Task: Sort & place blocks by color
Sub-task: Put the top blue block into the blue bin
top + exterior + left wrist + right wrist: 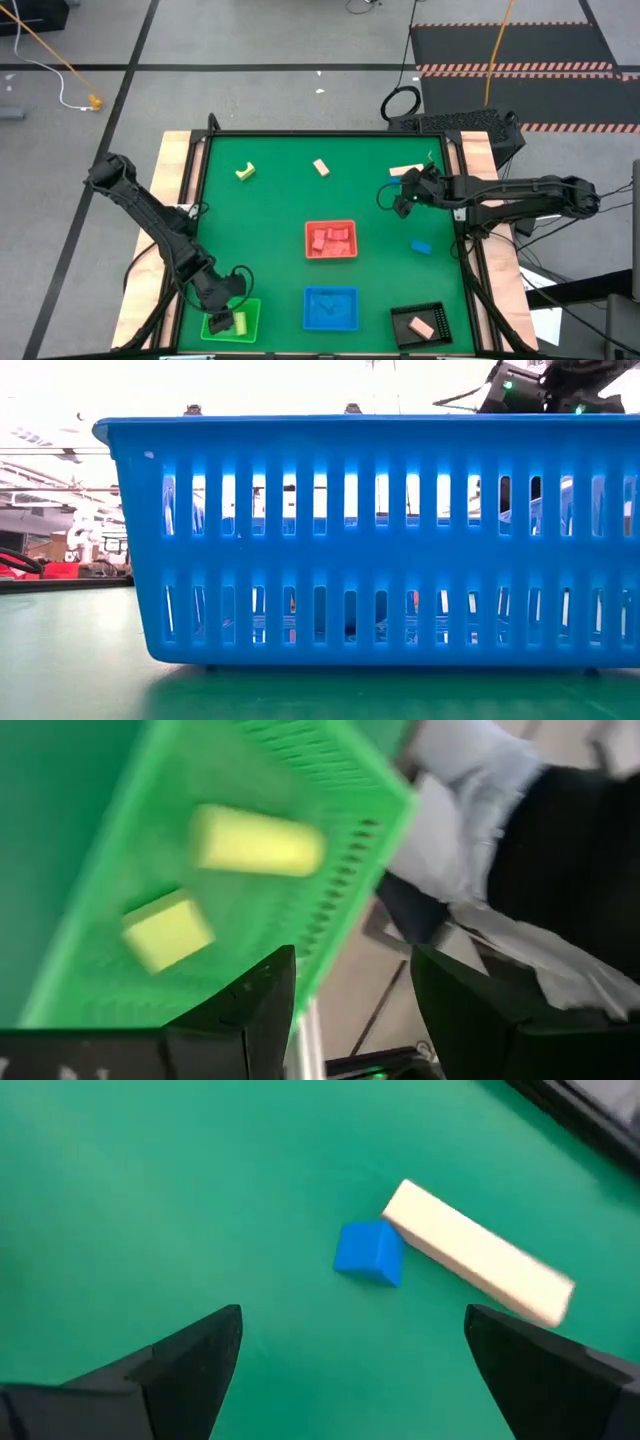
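Small blue block (368, 1251) touches tan bar (478, 1253) on mat

No text, label, brand, number or sign can be read in any view: none on the blocks, trays, table or arms, and nothing legible in the room behind

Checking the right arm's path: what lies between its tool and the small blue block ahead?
Only bare green mat, in the right wrist view, between the open right tool and the blue block, which touches a tan bar.
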Robot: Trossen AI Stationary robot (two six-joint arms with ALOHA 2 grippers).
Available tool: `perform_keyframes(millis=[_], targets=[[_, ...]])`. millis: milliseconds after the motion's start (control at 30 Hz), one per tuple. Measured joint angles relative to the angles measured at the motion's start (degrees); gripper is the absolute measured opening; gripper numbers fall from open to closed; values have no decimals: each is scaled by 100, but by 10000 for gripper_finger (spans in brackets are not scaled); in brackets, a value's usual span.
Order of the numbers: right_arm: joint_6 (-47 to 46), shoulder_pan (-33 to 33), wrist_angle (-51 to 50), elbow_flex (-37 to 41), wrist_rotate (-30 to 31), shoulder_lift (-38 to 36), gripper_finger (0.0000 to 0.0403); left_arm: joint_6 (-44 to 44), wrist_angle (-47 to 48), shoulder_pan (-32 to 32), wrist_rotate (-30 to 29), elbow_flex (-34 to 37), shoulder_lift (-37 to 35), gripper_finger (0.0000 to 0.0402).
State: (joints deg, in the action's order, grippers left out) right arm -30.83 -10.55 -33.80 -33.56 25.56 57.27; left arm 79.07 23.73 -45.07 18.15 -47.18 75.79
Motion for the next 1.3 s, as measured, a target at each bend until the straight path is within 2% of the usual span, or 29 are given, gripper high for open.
perform_keyframes(millis=[100,167,333,467,767,933,1300], targets=[[-1219,-13,815,357,170,111,375,-374,-538,5,-11,0,0,202],[-1593,-73,1355,626,164,221,375,-735,-902,49,-22,0,0,202],[-1634,-295,2574,1160,471,527,375,-1762,-1555,224,-62,-2,0,202],[-1522,-508,3231,1413,592,755,375,-2476,-1699,365,-196,-2,0,202],[-1678,-673,3700,1451,583,1390,371,-3329,-1706,658,-575,-2,0,202],[-1401,-675,4101,1451,592,1766,332,-3674,-1708,804,-577,-2,0,202],[-700,-673,4796,1448,638,2381,201,-4041,-1611,1043,-575,-2,0,202]])
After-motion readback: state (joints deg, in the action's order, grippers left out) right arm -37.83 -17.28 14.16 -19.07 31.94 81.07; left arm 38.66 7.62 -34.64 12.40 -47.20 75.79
